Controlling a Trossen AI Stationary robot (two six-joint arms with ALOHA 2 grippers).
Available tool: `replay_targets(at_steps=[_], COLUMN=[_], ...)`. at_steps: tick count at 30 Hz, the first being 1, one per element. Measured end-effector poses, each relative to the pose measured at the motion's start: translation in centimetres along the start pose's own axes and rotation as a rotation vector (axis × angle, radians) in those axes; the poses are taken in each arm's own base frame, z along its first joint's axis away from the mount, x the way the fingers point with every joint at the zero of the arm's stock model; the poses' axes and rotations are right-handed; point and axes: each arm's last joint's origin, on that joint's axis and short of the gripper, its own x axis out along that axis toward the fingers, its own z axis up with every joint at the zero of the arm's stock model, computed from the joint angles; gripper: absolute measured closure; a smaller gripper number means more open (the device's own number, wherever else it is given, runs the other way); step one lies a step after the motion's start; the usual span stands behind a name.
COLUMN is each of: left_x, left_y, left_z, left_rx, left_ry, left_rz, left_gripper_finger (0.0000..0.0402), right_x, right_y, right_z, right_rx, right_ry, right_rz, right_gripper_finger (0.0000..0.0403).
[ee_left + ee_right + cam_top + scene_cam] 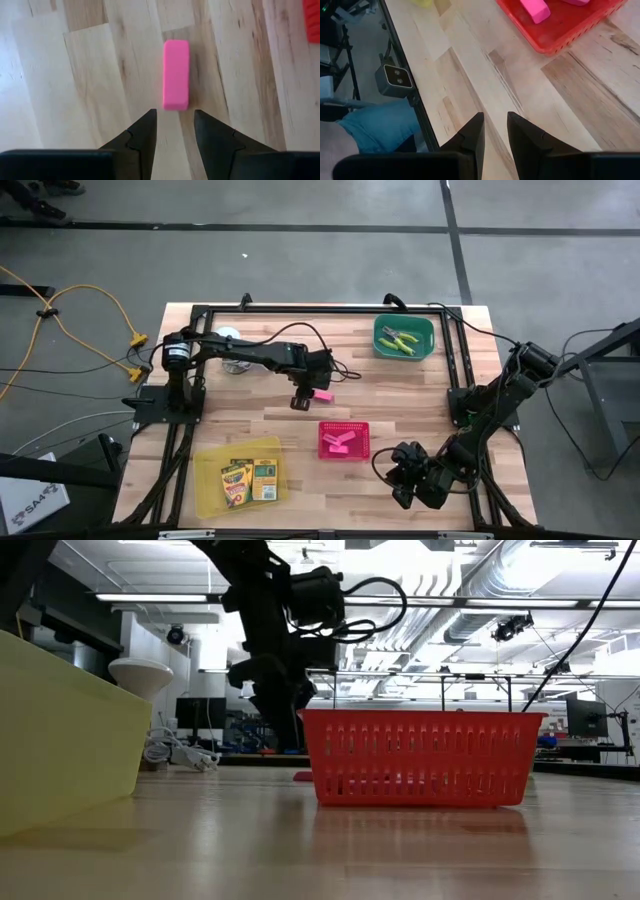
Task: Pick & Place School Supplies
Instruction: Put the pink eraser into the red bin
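The left tool point(173, 131) hovers above the middle of the table point(400, 395), its two dark fingers apart with a clear gap, nothing between them. Just ahead of the fingertips lies a pink eraser point(176, 74), flat on the wood, long side in line with the gap. In the high view the eraser point(321, 394) sits just on the far side of the pink tray point(345, 453), apart from it.

The eraser looks light, slightly soft and rubbery, so it should grip well and not slip or break. Best hold is probably across its narrow width at mid-length, fingers down either long side.

The right tool point(494, 131) waits near the right front corner of the table, fingers slightly apart, holding nothing.
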Motion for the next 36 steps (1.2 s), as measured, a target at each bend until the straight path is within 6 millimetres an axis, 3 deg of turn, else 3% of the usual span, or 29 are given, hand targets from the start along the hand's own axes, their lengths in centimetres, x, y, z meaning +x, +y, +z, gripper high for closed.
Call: replay_targets(at_steps=[14, 36], left_x=[0.4, 4.0], left_y=[-0.5, -0.5], left_z=[0.2, 0.3], left_rx=[0.039, 0.042], left_ry=[-0.008, 0.01], left_rz=[-0.014, -0.014], left_gripper_finger=[0.0196, 0.0192], right_x=[0.0, 0.0], right_y=[0.0, 0.2], right_z=[0.0, 0.0], right_rx=[0.002, 0.016], right_ry=[0.0, 0.007], right_rz=[0.0, 0.022], right_gripper_finger=[0.0331, 0.0331])
